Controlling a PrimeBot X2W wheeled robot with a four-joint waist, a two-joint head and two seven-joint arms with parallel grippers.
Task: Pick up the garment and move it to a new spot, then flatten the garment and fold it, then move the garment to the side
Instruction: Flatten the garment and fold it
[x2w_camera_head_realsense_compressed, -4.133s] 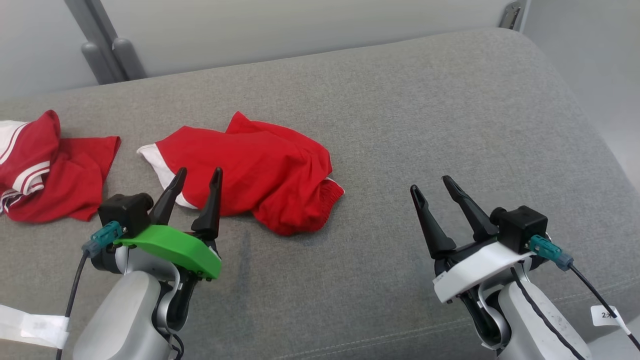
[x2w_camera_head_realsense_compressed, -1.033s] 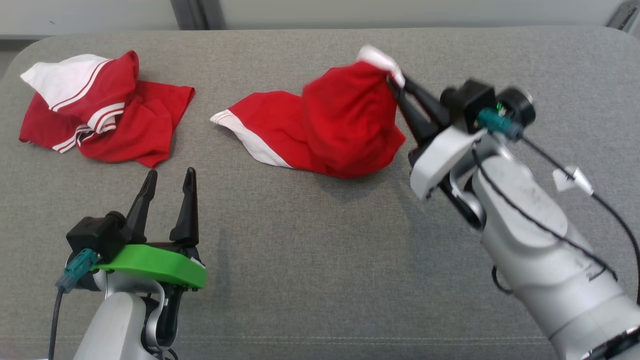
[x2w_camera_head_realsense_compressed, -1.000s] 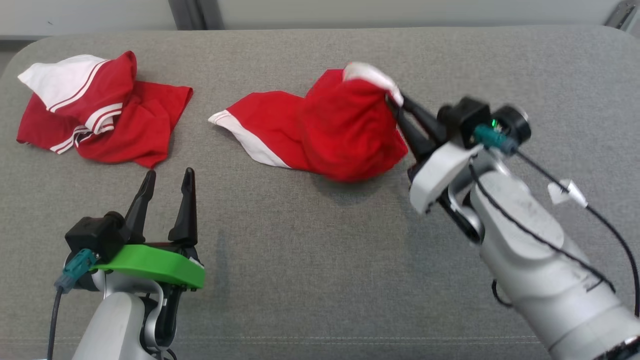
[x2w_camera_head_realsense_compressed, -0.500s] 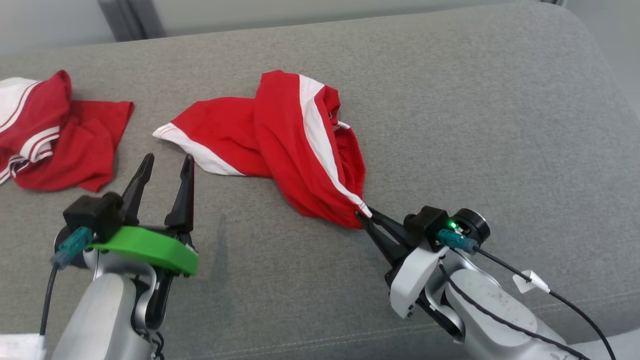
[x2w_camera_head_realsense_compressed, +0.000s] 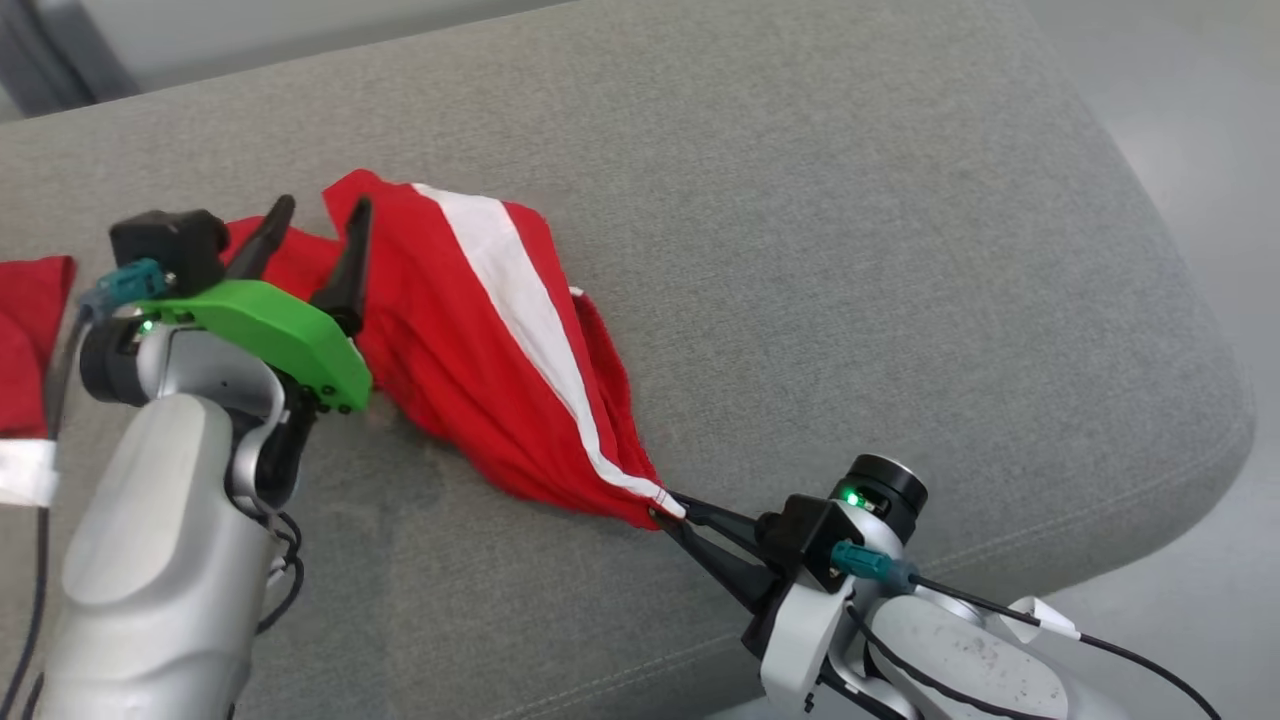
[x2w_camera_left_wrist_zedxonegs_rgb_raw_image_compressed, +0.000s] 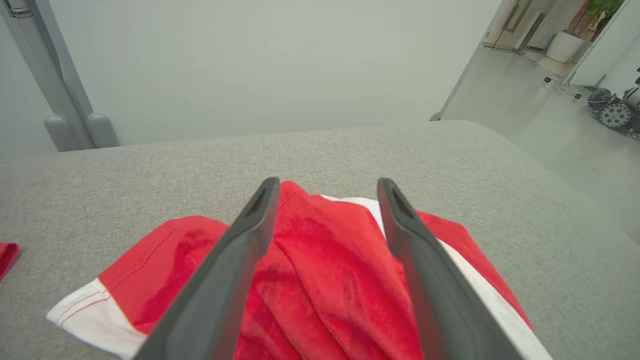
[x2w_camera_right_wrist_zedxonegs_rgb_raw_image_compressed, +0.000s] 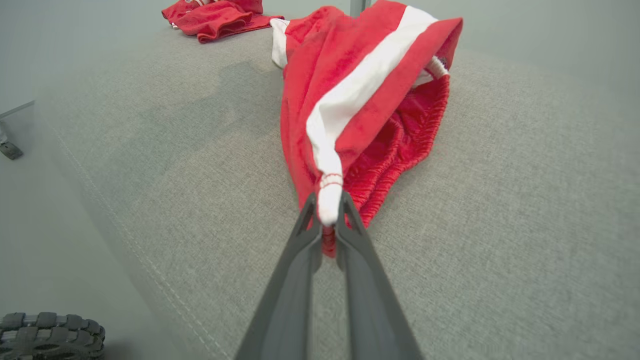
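Observation:
The garment (x2w_camera_head_realsense_compressed: 480, 330) is a pair of red shorts with a white side stripe, stretched diagonally across the grey cushion (x2w_camera_head_realsense_compressed: 800, 250). My right gripper (x2w_camera_head_realsense_compressed: 668, 513) is shut on its lower corner near the cushion's front edge; the right wrist view shows the white stripe end of the garment (x2w_camera_right_wrist_zedxonegs_rgb_raw_image_compressed: 350, 100) pinched between the fingertips (x2w_camera_right_wrist_zedxonegs_rgb_raw_image_compressed: 327, 212). My left gripper (x2w_camera_head_realsense_compressed: 315, 215) stands open over the garment's upper end, nothing between its fingers. Seen from the left wrist, the red cloth (x2w_camera_left_wrist_zedxonegs_rgb_raw_image_compressed: 325, 280) lies under the spread fingers (x2w_camera_left_wrist_zedxonegs_rgb_raw_image_compressed: 235, 260).
A second red and white garment (x2w_camera_head_realsense_compressed: 25, 340) lies at the far left of the cushion, also seen far off in the right wrist view (x2w_camera_right_wrist_zedxonegs_rgb_raw_image_compressed: 215, 15). The cushion's rounded right corner (x2w_camera_head_realsense_compressed: 1190, 380) drops to a pale floor. A wheeled device (x2w_camera_left_wrist_zedxonegs_rgb_raw_image_compressed: 612, 112) stands across the room.
My right gripper has dragged the garment's corner toward the front edge, pulling the cloth out long. The head camera turned right. My left gripper now stands over the garment's upper end.

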